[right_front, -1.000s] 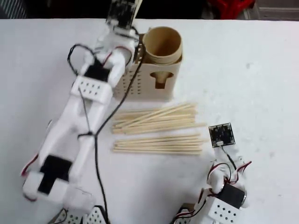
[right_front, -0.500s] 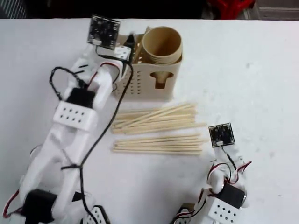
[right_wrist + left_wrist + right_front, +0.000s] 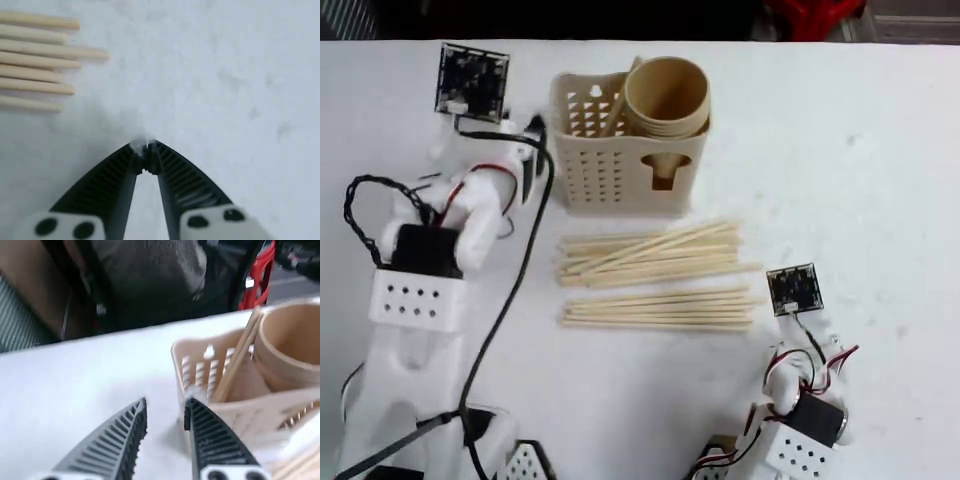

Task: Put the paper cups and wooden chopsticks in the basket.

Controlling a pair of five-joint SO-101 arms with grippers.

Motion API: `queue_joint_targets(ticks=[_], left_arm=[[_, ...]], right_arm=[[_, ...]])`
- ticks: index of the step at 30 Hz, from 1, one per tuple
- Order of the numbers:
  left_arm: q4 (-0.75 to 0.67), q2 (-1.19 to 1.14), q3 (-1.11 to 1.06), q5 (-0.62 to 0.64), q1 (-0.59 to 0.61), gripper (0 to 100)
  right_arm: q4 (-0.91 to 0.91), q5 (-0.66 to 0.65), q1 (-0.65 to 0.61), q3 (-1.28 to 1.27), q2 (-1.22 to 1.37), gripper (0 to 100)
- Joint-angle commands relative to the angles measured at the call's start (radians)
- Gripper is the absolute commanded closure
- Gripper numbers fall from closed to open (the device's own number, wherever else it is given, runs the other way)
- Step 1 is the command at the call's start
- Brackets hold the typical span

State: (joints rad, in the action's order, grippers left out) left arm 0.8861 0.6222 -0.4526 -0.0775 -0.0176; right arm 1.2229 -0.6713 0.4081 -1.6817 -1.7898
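The beige perforated basket (image 3: pixel 610 165) stands at the table's back with stacked paper cups (image 3: pixel 667 95) in its right part and a chopstick (image 3: pixel 616 100) leaning in its left part. Two bundles of wooden chopsticks (image 3: pixel 655 252) lie on the table in front of it. My left gripper (image 3: pixel 534 150) hangs just left of the basket. In the left wrist view the left gripper (image 3: pixel 165 407) is open and empty, facing the basket (image 3: pixel 192 372), the cups (image 3: pixel 290 347) and the leaning chopstick (image 3: pixel 237 360). My right gripper (image 3: pixel 146 151) is shut, tips on the table, right of the chopstick ends (image 3: pixel 37 60).
The right arm (image 3: pixel 800 420) sits folded at the front right, its camera board (image 3: pixel 792 288) beside the nearer bundle. The left arm's black cable (image 3: pixel 510 290) runs down the table's left side. White tabletop stretches to the right of the basket.
The left arm has drawn back from over the basket to its left side. A chopstick now leans inside the basket. The right arm has not moved.
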Motion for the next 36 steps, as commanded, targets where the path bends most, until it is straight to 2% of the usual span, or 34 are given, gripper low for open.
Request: queue_joint_targets(ticks=[1, 6, 11, 16, 20, 24, 28, 32, 36], left_arm=[[0.071, 0.035, -0.034, -0.003, 0.001, 86], [-0.009, 0.033, -0.235, -0.006, -0.054, 86], [-0.132, 0.033, -0.413, -0.012, -0.174, 86], [-0.173, 0.027, -0.486, -0.077, -0.306, 86], [-0.163, 0.025, -0.505, -0.080, -0.395, 86], [-0.150, 0.021, -0.503, -0.087, -0.432, 86], [-0.097, -0.091, -0.436, -0.180, -0.516, 86], [0.032, -0.302, -0.232, -0.187, -0.532, 87], [0.060, -0.489, -0.043, -0.259, -0.556, 87]], right_arm=[[-0.013, -0.008, 0.007, -0.008, -0.008, 98.3], [-0.013, -0.005, 0.007, -0.008, -0.008, 98.1], [-0.013, -0.008, 0.012, -0.008, -0.008, 98.1], [-0.013, -0.008, 0.013, -0.008, -0.008, 98.1], [-0.012, -0.003, 0.013, -0.008, -0.008, 98.1], [-0.012, -0.003, 0.012, -0.008, -0.008, 98.1], [-0.012, -0.003, 0.012, -0.008, -0.008, 98.1], [-0.012, -0.003, 0.012, -0.008, -0.008, 98.1], [-0.012, -0.003, 0.012, -0.008, -0.008, 98.1]])
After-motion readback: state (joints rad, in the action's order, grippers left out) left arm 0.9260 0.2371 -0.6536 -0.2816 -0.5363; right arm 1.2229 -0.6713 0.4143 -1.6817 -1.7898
